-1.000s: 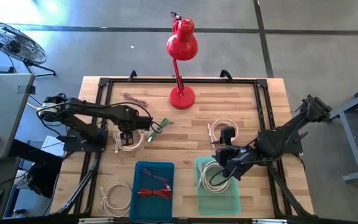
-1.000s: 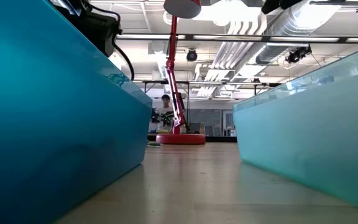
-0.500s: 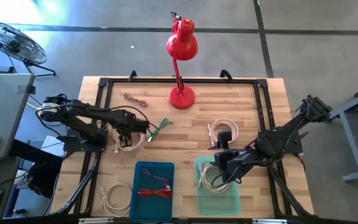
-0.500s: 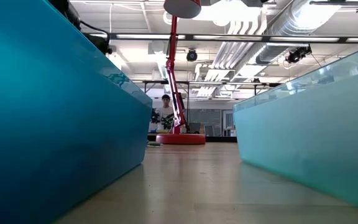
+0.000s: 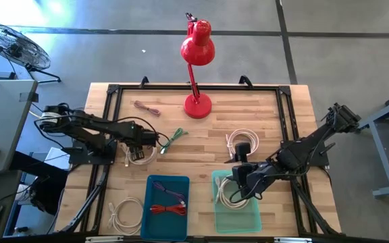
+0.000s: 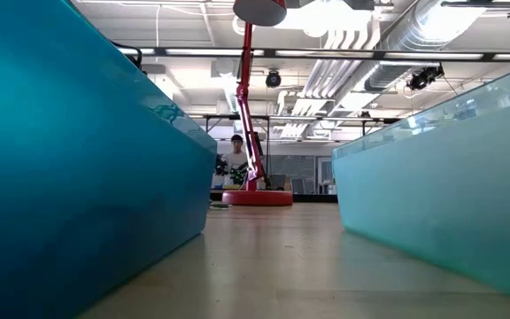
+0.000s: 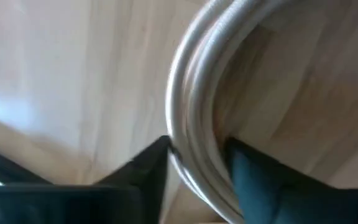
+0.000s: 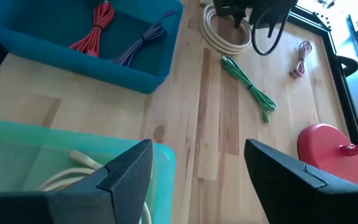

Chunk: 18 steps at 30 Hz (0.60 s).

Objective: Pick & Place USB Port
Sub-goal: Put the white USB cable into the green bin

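Observation:
A white coiled cable point(image 5: 142, 155) lies flat on the wood near the table's left side. My left gripper point(image 5: 136, 148) is down on it; in the left wrist view its strands point(image 7: 194, 112) run between the two dark fingers, which are closing on them. My right gripper point(image 5: 238, 177) hovers open over the far end of the light green bin point(image 5: 248, 214), where another white cable point(image 5: 229, 192) lies. In the right wrist view its fingers point(image 8: 197, 144) stand wide apart above that bin's rim point(image 8: 55, 137). My left gripper is closing on the white coil's bundled strands point(image 7: 197, 155) between its two fingers point(image 7: 151, 162), which come from above and point down, lying across the strands. The coil lies flat on the table.
A blue bin point(image 5: 155, 219) holds a red cable point(image 5: 169, 209) and a purple one point(image 5: 171, 194). A green cable point(image 5: 173, 138), a pinkish cable point(image 5: 147, 108), two more white coils point(image 5: 242, 142) point(image 5: 125, 214) and a red lamp point(image 5: 198, 104) stand about. In the low view both bin walls point(image 6: 60, 177) point(image 6: 450, 195) fill the sides.
My left gripper has come down onto the white coil; its dark wrist, seen above the blue bin in the low view a second ago, has sunk out of sight. The coil has stayed in place.

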Available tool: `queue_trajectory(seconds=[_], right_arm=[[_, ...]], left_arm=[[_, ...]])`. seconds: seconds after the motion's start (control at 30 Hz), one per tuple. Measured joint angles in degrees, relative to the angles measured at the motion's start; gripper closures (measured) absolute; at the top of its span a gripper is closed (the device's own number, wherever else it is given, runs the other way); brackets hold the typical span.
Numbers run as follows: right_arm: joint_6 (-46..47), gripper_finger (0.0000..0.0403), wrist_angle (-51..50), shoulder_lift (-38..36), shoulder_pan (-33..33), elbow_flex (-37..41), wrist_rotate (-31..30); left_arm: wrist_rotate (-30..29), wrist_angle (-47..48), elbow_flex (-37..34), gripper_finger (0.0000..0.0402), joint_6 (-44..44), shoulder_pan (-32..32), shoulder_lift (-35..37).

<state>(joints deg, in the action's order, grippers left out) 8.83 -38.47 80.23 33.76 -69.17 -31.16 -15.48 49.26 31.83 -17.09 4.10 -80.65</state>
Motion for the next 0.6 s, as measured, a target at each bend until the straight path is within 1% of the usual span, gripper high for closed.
queue_trajectory(seconds=[0.1,0.13,0.27,0.43,0.53,0.6], right_arm=[[-0.1,0.0155,0.3,0.0,0.0,0.0,0.0],[-0.1,0.0155,0.4,0.0,0.0,0.0,-0.1],[0.0,0.0155,0.9,0.0,0.0,0.0,-0.3],[0.1,0.0155,1.2,0.0,0.0,0.0,-0.2],[-0.1,0.0155,1.3,0.0,0.0,0.0,-0.2],[-0.8,0.0155,1.6,0.0,0.0,0.0,-1.0]], left_arm=[[0.7,-0.6,-0.1,0.0361,1.1,0.0,0.0],[0.3,-0.8,-0.2,0.0373,1.4,-0.1,0.0],[-0.9,-0.7,0.5,0.0374,0.8,0.0,-0.3],[-2.0,1.6,4.0,0.0374,0.1,0.0,0.1],[-2.1,3.2,8.3,0.0377,1.5,-1.4,0.5],[-2.8,5.1,11.7,0.0393,2.3,-2.8,0.8]])
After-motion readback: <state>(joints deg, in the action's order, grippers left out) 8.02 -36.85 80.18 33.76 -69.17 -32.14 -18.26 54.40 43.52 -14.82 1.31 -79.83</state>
